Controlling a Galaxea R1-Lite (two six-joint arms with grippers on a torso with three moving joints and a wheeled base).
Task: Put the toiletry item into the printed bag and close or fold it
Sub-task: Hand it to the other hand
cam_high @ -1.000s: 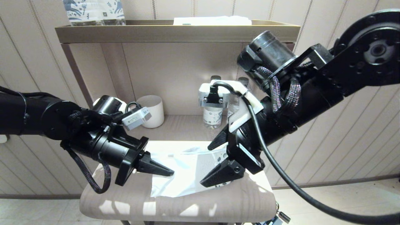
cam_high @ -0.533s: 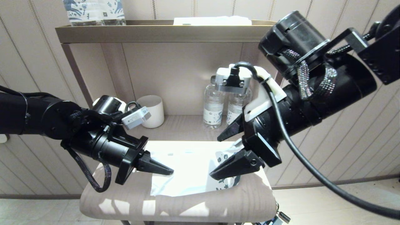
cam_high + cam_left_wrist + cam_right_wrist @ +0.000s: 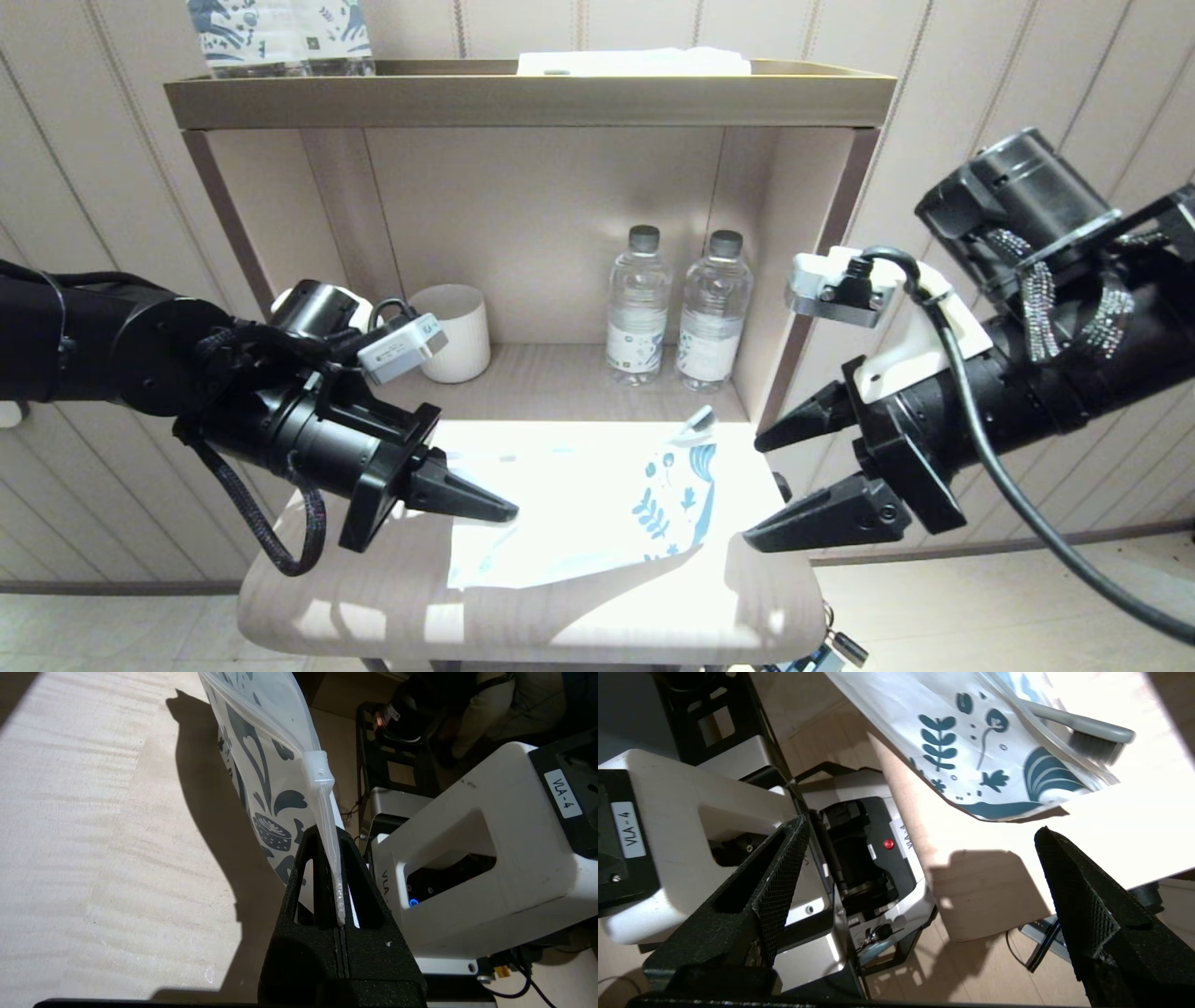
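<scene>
Reaching in from nine o'clock of the head view, the left gripper is clamped on the left edge of the printed bag; the left wrist view shows the pouch's clear zip strip pinched between the closed jaws. At eleven o'clock of that gripper, a white cup stands on the shelf floor of a beige cabinet. The printed bag lies across the pale wooden table at the centre of the view, its blue leaf and flower prints at the three o'clock end, which lifts slightly off the surface. The toothbrush pokes out of that printed end: in the right wrist view its grey head and dark bristles rest just past the pouch's edge, the handle running back inside. At twelve o'clock of the bag, two clear water bottles stand side by side on the shelf. At three o'clock of the bag, the right gripper hangs beyond the table's right edge, jaws spread wide and holding nothing, clear of the pouch.
</scene>
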